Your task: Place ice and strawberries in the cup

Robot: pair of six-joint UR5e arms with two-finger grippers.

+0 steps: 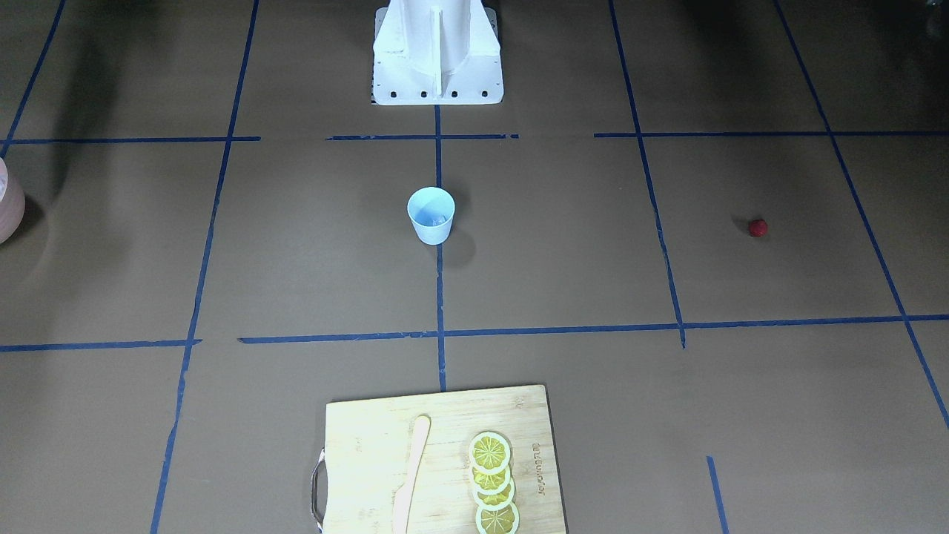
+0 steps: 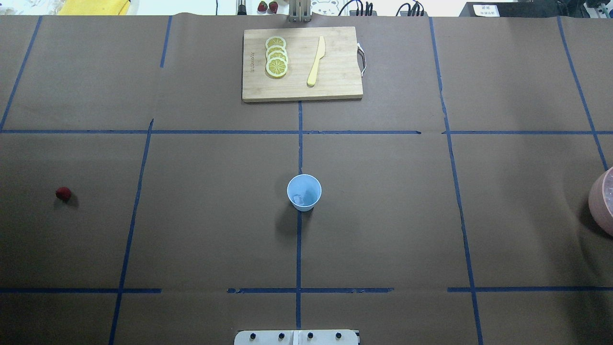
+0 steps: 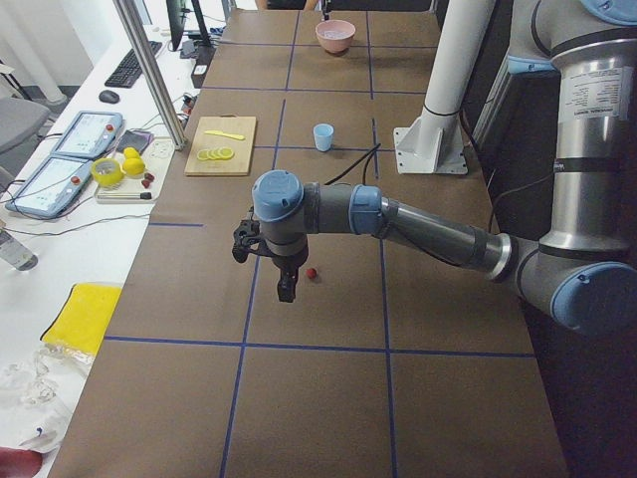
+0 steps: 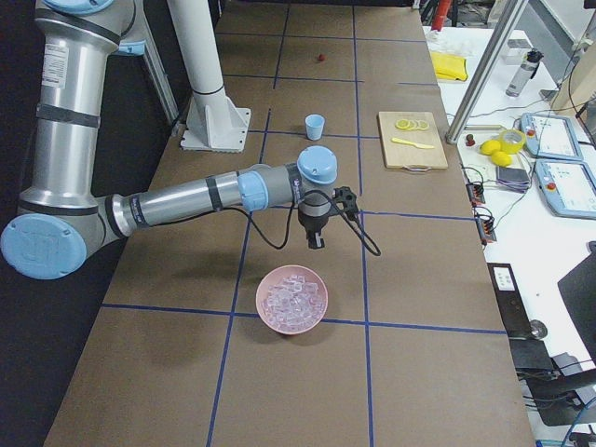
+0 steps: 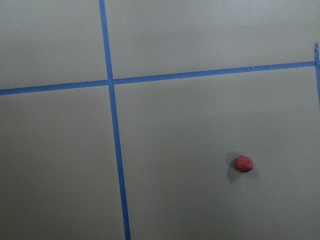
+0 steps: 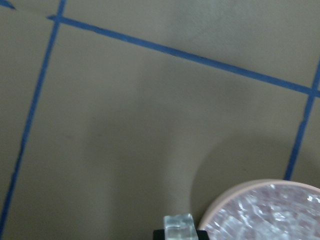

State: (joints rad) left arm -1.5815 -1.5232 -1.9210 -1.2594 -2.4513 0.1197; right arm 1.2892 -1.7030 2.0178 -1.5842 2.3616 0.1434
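Note:
The light blue cup (image 2: pixel 304 192) stands upright at the table's middle, with a clear piece of ice (image 2: pixel 300 198) inside it. The dark red strawberry (image 2: pixel 63 193) lies alone on the table far to the robot's left, and it also shows in the left wrist view (image 5: pixel 244 164). My left gripper (image 3: pixel 286 292) hangs just above and beside the strawberry; I cannot tell whether it is open. My right gripper (image 4: pixel 317 244) hovers beside the pink bowl (image 4: pixel 292 300) full of ice. In the right wrist view an ice cube (image 6: pixel 179 225) sits between the dark fingertips (image 6: pixel 159 234).
A wooden cutting board (image 2: pixel 335 86) with lemon slices (image 2: pixel 277 56) and a pale knife (image 2: pixel 316 61) lies at the far side of the table. The white robot base (image 1: pixel 437 52) stands at the near side. Blue tape lines cross the brown table.

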